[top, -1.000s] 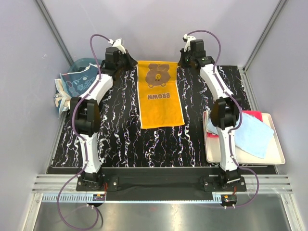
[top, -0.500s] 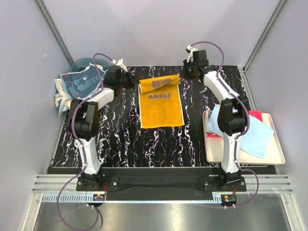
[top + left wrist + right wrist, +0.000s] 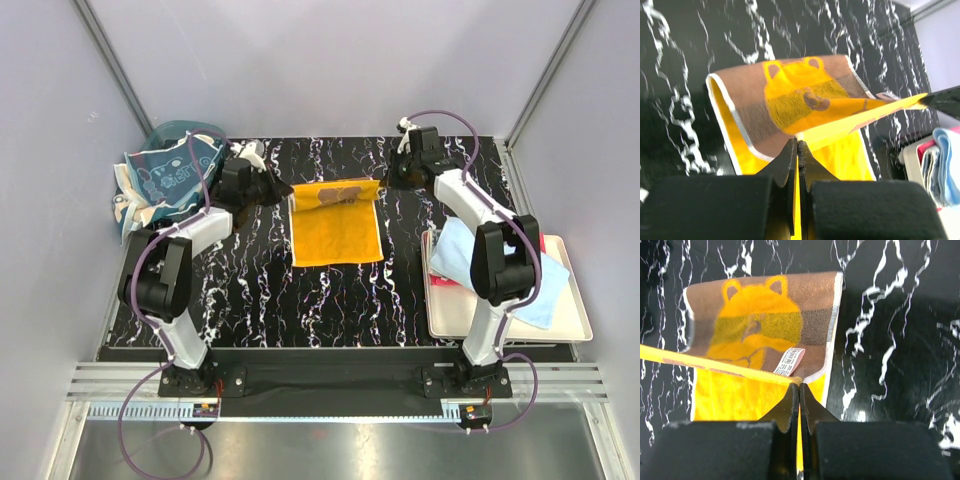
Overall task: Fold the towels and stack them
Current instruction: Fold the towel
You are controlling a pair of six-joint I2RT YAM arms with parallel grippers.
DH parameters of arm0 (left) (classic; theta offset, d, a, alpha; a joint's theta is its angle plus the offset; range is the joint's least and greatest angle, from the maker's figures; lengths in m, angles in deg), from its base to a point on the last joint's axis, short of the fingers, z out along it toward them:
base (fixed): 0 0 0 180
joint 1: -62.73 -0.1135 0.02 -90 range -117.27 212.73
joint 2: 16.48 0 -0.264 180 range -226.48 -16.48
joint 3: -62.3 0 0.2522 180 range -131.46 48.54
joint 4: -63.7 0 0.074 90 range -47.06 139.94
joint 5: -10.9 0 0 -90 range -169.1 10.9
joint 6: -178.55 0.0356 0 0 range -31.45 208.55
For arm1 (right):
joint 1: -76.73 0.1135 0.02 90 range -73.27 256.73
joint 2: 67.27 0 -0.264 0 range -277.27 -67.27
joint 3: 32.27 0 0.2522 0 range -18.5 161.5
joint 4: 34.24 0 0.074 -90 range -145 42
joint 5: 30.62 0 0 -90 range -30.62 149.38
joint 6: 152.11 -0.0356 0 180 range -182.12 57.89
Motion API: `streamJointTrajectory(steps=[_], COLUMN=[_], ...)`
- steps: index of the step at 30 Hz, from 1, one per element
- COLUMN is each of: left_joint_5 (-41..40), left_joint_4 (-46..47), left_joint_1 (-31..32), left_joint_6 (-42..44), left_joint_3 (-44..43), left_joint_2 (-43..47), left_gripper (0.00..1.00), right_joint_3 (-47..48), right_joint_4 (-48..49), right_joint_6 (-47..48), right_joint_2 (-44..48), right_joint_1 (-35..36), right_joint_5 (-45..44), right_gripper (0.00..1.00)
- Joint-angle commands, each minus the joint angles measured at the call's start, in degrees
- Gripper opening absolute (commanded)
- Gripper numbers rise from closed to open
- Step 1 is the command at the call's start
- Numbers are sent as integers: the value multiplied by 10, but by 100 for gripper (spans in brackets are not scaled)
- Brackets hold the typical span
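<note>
On the black table [image 3: 250, 290], the cream tray [image 3: 500, 337] at right already carries a light blue towel [image 3: 535, 288]. More cloths [image 3: 160, 180] wait in the teal basket [image 3: 175, 130]. The orange bear towel [image 3: 335, 230] lies mid-table, and I judge it half folded. Both arms stretch far, with the left gripper [image 3: 796, 145] and the right gripper [image 3: 799, 387] each pinching a lifted far corner.

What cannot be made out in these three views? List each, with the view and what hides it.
1. Red towel: top view, mostly under the light blue towel and right arm.
2. Basket contents: top view, covered by the patterned teal cloth.
3. Orange towel corners: wrist views, pinched inside the shut jaws.
</note>
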Motion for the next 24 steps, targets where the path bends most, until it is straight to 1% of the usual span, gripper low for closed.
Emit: streamJointTrajectory(steps=[1, 5, 12, 22, 24], left_joint_5=[-57, -64, -73, -68, -66], left_joint_4=[43, 51, 53, 78, 87], left_joint_1=[-4, 0, 7, 25, 32], left_joint_6=[8, 7, 7, 4, 3], left_joint_3=[34, 66, 105, 172, 187], left_joint_2=[41, 65, 110, 135, 136], left_gripper=[0, 0, 0, 0, 0], right_joint_3=[-28, -77, -135, -189, -202], right_joint_4=[21, 32, 45, 53, 55], right_joint_6=[-3, -8, -17, -19, -23], right_joint_2=[57, 88, 137, 160, 163], right_joint_1=[-12, -6, 11, 24, 24], right_joint_5=[-40, -40, -47, -68, -66], right_gripper=[0, 0, 0, 0, 4])
